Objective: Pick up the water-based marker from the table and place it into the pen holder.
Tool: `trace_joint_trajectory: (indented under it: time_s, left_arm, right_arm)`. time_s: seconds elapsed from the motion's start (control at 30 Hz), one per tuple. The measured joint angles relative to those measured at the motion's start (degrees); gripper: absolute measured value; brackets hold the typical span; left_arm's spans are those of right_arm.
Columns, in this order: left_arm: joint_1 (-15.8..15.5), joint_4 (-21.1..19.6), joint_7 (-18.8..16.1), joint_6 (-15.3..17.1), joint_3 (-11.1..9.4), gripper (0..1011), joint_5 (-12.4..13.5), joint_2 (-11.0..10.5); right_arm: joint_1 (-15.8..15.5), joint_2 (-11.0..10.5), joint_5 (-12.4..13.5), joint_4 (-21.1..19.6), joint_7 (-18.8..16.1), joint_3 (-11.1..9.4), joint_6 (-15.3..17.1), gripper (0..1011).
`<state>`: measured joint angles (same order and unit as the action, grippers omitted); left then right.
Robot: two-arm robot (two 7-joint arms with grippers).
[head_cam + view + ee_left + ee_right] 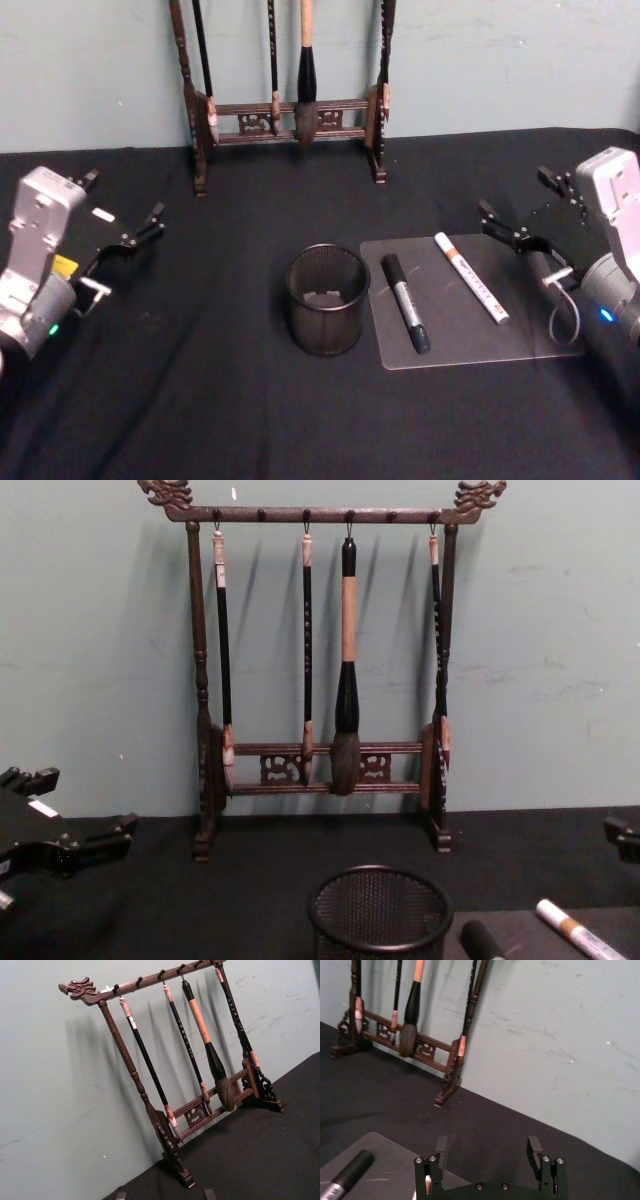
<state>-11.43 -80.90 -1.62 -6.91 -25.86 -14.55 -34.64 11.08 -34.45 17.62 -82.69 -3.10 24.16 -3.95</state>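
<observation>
We see two markers lying on a clear, glossy mat [470, 335]: a black marker [405, 302] with a silver barrel and a white marker [470, 277] with an orange band. We cannot read their print. The round black mesh holder [327, 300] stands just left of the mat. The left gripper [125, 200] and right gripper [515, 195] hover at either side, fingers apart.

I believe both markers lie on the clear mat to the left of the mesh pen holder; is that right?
Not quite: the head view shows the clear mat, holding the black marker and white marker, right of the pen holder.
</observation>
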Motion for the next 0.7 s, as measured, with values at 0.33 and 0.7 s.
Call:
trace_joint_trajectory:
  time_s: [0.33,0.7]
  left_arm:
    - [0.00,0.00,0.00,0.00,0.00,1001,0.00,0.00]
    - [0.00,0.00,0.00,0.00,0.00,1001,0.00,0.00]
  right_arm:
    - [0.63,0.42,5.35,-2.52,-5.70,-1.78,10.53,1003]
    - [2.58,1.24,7.10,-3.29,-8.95,-1.85,21.68,1003]
